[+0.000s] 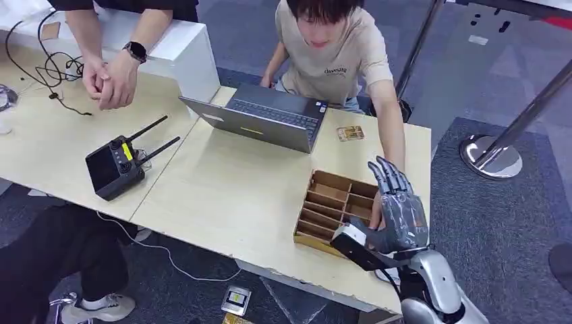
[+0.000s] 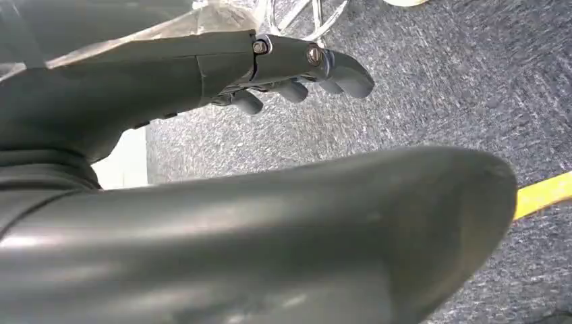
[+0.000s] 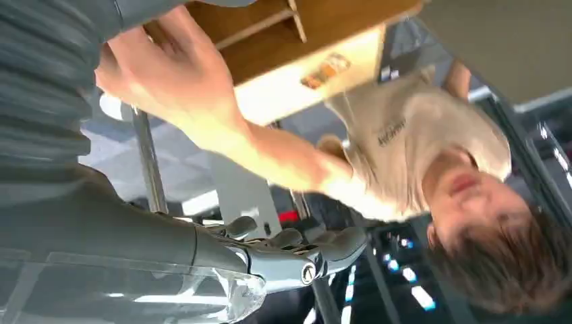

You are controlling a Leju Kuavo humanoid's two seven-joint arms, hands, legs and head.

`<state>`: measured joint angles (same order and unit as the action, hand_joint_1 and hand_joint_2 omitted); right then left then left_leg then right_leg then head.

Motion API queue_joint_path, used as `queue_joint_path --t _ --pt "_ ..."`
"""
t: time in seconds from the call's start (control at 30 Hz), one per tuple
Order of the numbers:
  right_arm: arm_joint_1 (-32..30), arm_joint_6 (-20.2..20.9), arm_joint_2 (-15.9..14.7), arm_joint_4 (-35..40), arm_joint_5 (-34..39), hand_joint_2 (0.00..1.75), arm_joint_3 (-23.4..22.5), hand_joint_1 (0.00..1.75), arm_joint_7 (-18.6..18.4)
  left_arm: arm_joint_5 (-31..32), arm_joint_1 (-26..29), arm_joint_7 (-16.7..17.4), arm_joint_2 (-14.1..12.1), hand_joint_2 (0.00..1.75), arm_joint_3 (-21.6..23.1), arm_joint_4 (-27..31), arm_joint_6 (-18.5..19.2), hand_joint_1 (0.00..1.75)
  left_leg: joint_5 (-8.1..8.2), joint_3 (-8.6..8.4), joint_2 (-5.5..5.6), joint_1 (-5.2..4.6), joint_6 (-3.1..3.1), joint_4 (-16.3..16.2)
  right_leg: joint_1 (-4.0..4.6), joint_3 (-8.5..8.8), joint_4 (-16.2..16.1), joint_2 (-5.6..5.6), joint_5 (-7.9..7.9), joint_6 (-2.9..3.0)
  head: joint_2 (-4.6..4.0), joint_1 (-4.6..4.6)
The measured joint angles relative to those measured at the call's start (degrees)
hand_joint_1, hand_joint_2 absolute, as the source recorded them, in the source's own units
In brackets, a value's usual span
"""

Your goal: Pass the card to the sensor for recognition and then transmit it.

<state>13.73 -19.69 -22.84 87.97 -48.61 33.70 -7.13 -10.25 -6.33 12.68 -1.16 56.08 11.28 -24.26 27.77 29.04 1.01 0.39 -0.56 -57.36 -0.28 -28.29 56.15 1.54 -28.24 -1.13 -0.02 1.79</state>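
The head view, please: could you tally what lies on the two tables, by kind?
Laptop: 1
Remote controller with two antennas: 1
Wooden divided tray: 1
Card: 1
Black cable: 1
Total: 5
The right hand hovers by the tray, beside a person's arm.

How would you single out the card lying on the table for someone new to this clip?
On the pale wooden table, look just right of the open grey laptop, beyond the brown divided tray. The card lies flat there alone: small, tan with printed markings.
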Motion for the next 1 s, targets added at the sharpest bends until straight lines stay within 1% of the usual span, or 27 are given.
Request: queue_joint_path --t 0.23,0.5,0.67,0.83,1.0 --pt "-1.0 2.8 -2.5 2.8 2.0 1.75 0.0 0.00 -0.1 0.0 0.0 -0.3 -0.1 0.00 0.0 0.0 0.0 0.00 0.00 0.01 0.00 0.00 0.00 0.0 0.00 -0.01 0.0 0.00 0.00 0.00 0.00 0.00" --pt "-2.5 3.0 -4.4 5.7 3.2 1.75 -0.1 0.00 -1.1 0.0 0.0 -0.9 -0.4 0.00 0.0 0.0 0.1 0.00 0.00 0.01 0.00 0.00 0.00 0.0 0.00 -0.01 0.0 0.00 0.00 0.00 0.00 0.00" --pt "-3.3 2.4 -5.1 6.5 -0.8 1.75 0.0 0.00 -2.8 0.3 0.0 -0.9 -0.5 0.00 0.0 0.0 0.1 0.00 0.00 0.01 0.00 0.00 0.00 0.0 0.00 -0.01 0.0 0.00 0.00 0.00 0.00 0.00" --pt "-3.7 0.9 -5.1 6.4 -5.6 1.75 0.0 0.00 -4.2 0.3 0.0 -0.9 -0.5 0.00 0.0 0.0 0.2 0.00 0.00 0.01 0.00 0.00 0.00 0.0 0.00 -0.01 0.0 0.00 0.00 0.00 0.00 0.02" --pt "-4.0 0.4 -5.1 5.7 -7.2 1.75 0.4 0.00 -4.9 0.5 -0.1 -0.7 -0.5 0.00 0.0 0.0 0.4 0.00 0.00 0.02 0.00 0.00 0.00 0.0 0.00 -0.01 0.0 0.00 0.00 0.00 0.00 0.00"
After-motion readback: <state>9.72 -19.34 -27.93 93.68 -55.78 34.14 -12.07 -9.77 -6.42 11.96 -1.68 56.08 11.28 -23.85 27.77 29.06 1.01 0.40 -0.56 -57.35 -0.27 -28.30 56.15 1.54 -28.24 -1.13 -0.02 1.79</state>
